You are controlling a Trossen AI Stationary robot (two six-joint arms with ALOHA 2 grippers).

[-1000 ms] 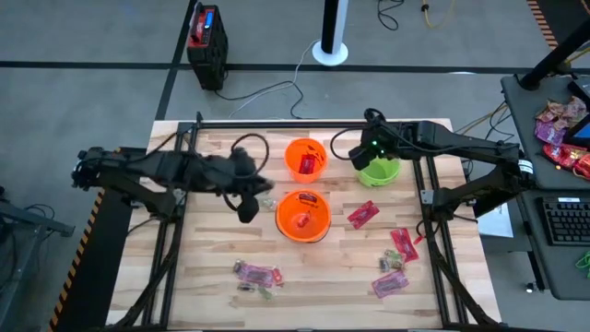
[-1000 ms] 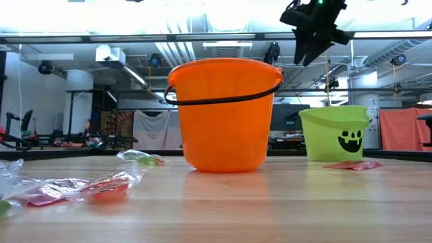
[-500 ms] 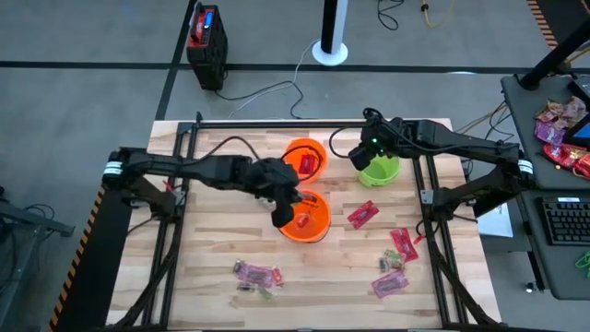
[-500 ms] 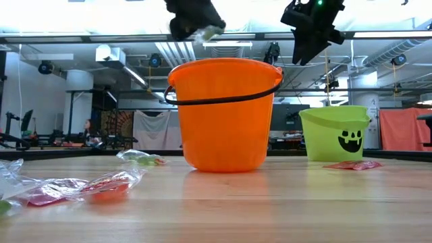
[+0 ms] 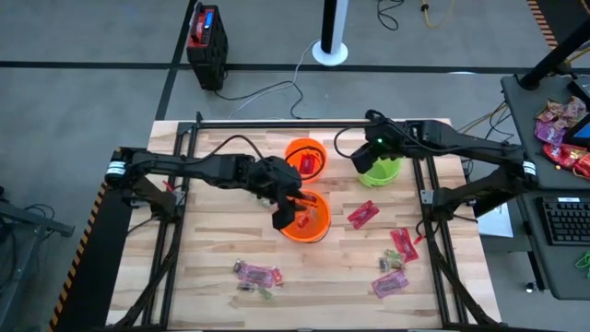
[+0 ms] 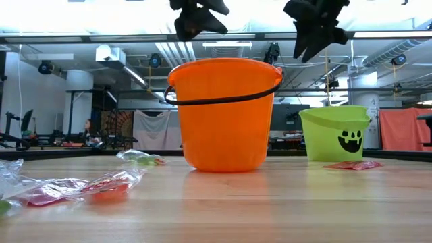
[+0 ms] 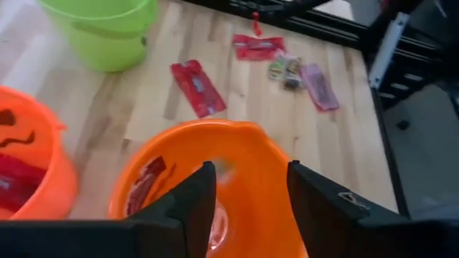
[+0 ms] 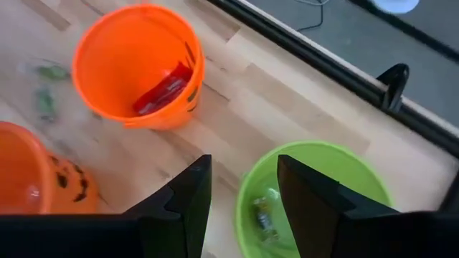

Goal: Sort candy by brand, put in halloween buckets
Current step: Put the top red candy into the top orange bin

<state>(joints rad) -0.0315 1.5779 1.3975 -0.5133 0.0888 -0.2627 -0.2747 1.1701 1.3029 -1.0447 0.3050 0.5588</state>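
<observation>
1. High view: the left tool (image 5: 285, 218) hangs over the near round orange plastic bucket (image 5: 320, 228), fingers parted, grasping nothing. The right tool (image 5: 367, 154) hovers at the round lime-green plastic bucket (image 5: 383, 171). Flat red and pink wrapped candy packets (image 5: 362, 214) lie scattered on the wooden surface (image 5: 203, 267).
2. Low view: both tools hang above the buckets, touching neither.
3. Left wrist view: a red packet (image 7: 147, 180) lies inside the near orange bucket.
4. Right wrist view: the right tool's fingers stand apart, empty; a small green-and-clear wrapped piece (image 8: 264, 212) sits in the green bucket, and a red packet (image 8: 163, 89) in the far orange bucket (image 8: 129, 43).
</observation>
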